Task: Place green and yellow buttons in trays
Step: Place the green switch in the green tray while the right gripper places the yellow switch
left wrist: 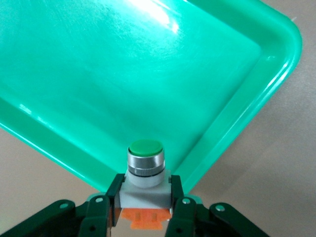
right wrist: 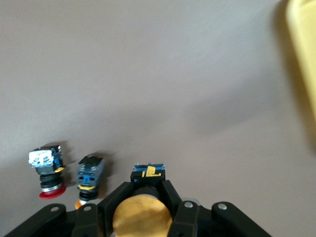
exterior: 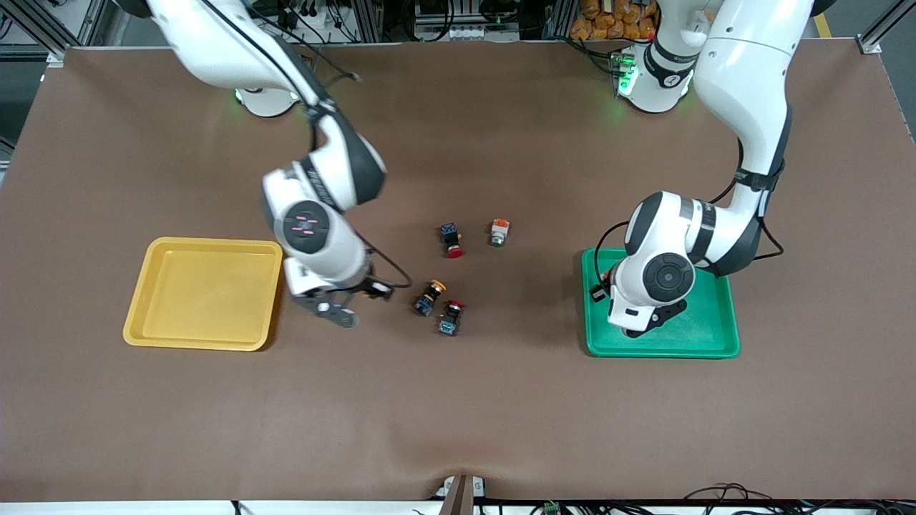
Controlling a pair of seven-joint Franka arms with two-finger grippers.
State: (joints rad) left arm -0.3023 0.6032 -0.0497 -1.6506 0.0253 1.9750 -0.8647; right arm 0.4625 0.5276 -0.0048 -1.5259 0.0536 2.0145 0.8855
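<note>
The right gripper [right wrist: 140, 217] squeezes a yellow-capped button [right wrist: 141, 217], and the yellow tray [exterior: 204, 293] sits just beside it, middle-left of the front view. The left gripper [left wrist: 145, 207] (over the green tray [left wrist: 237, 118]) pinches a green-capped button [left wrist: 145, 165].

arms: glossy white shells, black joint bands | bases: green lights | cables: black, along forearms | right gripper [exterior: 342, 304]: black, silver screws | left gripper [exterior: 639, 323]: black
</note>
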